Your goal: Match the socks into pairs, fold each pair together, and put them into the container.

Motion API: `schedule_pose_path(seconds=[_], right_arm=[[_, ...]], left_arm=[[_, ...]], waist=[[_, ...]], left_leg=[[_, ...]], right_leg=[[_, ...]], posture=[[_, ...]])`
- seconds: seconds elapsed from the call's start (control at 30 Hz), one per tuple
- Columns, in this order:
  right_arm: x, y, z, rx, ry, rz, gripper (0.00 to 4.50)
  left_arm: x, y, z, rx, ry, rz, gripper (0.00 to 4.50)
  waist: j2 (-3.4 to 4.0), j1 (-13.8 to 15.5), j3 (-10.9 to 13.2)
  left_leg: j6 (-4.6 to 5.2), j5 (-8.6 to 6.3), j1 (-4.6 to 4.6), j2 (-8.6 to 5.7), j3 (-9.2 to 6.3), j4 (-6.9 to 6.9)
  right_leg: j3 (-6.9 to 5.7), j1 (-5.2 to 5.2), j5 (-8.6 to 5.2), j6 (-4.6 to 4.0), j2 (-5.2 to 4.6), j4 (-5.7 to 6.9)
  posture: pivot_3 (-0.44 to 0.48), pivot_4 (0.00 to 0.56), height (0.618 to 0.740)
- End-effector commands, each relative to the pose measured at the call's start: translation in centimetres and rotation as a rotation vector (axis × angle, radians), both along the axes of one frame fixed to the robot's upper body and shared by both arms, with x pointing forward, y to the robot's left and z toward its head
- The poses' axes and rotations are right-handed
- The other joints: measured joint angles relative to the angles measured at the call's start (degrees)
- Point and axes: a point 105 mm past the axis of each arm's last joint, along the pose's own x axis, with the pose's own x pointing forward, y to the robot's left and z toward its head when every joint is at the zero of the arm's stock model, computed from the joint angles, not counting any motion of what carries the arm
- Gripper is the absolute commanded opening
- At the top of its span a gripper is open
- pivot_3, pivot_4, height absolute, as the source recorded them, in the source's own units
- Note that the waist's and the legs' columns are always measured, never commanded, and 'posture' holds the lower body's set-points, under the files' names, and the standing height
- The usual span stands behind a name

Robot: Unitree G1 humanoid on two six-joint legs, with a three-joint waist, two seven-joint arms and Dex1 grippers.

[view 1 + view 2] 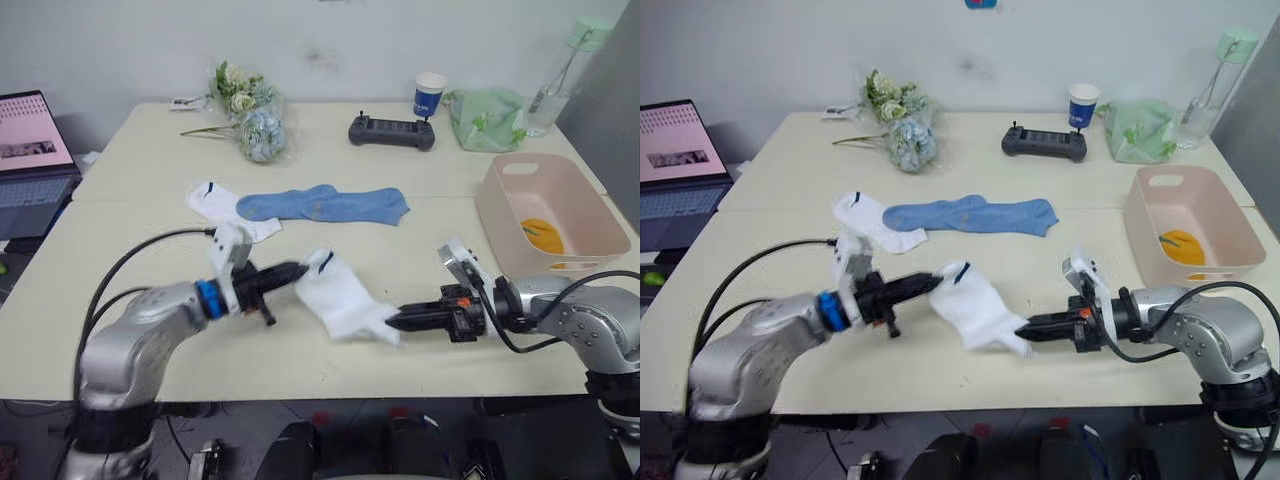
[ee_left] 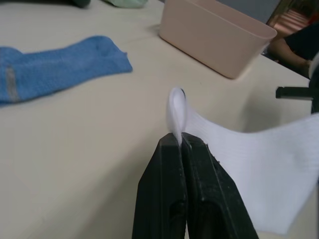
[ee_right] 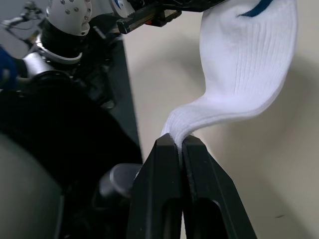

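- Grippers first: the left gripper [image 1: 300,270] is clamped on the toe of a white sock [image 1: 338,297], and the right gripper [image 1: 392,321] is pinched tight on its cuff.
- That sock hangs stretched between them, just above the near table edge, long axis running from toe at left-rear to cuff at right-front.
- Beyond it lie the other white sock [image 1: 222,207] and the blue socks [image 1: 325,204], seemingly unfolded.
- Farther right, the pink container [image 1: 548,211] holds something orange [image 1: 543,236], so I'd judge one pair done, two left.

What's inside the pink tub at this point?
The pink tub holds something mustard-orange on its floor, apparently folded socks. Its near wall hides part of the floor, so how many lie there cannot be told.
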Motion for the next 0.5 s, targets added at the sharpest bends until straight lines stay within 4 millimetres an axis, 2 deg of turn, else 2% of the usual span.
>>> schedule_pose_path(seconds=[0.03, 0.1, 0.17, 0.27, 0.37, 0.5], right_arm=[[-2.0, -0.1, 1.1, 0.032, 0.05, 0.113, 0.03], [-2.6, -0.7, 0.0, -0.018, 0.07, 0.143, 0.03], [-1.9, -1.0, -1.0, -0.05, 0.078, 0.124, 0.03], [0.2, -1.0, -2.5, -0.11, 0.027, 0.088, 0.03], [2.6, -0.7, -3.9, -0.186, -0.036, 0.054, 0.03], [5.2, 0.3, -4.4, -0.206, -0.074, 0.021, 0.03]], left_arm=[[-3.3, -0.7, 1.0, -0.041, 0.013, -0.026, 0.0], [-4.2, -0.3, 0.4, -0.042, 0.04, 0.03, 0.0], [-4.3, 0.6, -0.7, -0.013, 0.058, 0.11, 0.0], [-3.7, 1.9, -2.0, -0.004, 0.057, 0.221, 0.0], [-3.0, 2.3, -3.1, 0.006, 0.027, 0.288, 0.0], [-1.6, 2.5, -3.7, 0.01, -0.044, 0.348, 0.0]], waist=[[-0.01, 0.2, 0.0], [-0.01, 0.3, 0.0], [-0.01, 0.4, 0.0], [-0.01, 0.3, 0.0], [0.0, 0.2, 0.0], [-0.01, 0.3, 0.0]], left_leg=[[0.01, -0.01, -0.01, 0.01, -0.02, 0.01], [0.06, -0.03, 0.0, 0.01, -0.01, 0.03], [0.11, -0.07, 0.06, 0.01, 0.04, 0.04], [0.14, -0.09, 0.15, 0.02, 0.08, 0.03], [0.11, -0.08, 0.21, 0.04, 0.16, -0.01], [0.08, -0.08, 0.14, 0.04, 0.14, -0.01]], right_leg=[[0.0, 0.01, 0.0, 0.0, 0.0, 0.0], [0.02, 0.04, 0.0, 0.0, 0.0, -0.01], [-0.01, 0.13, 0.0, -0.01, 0.0, -0.05], [-0.03, 0.23, -0.01, -0.01, 0.01, -0.06], [0.04, 0.23, -0.01, -0.02, 0.02, -0.06], [0.01, 0.19, -0.01, -0.03, 0.02, -0.11]], posture=[[0.0, 0.15, 0.74], [0.0, 0.15, 0.74], [0.0, 0.15, 0.74], [0.0, 0.15, 0.74], [0.0, 0.15, 0.74], [0.0, 0.15, 0.74]])
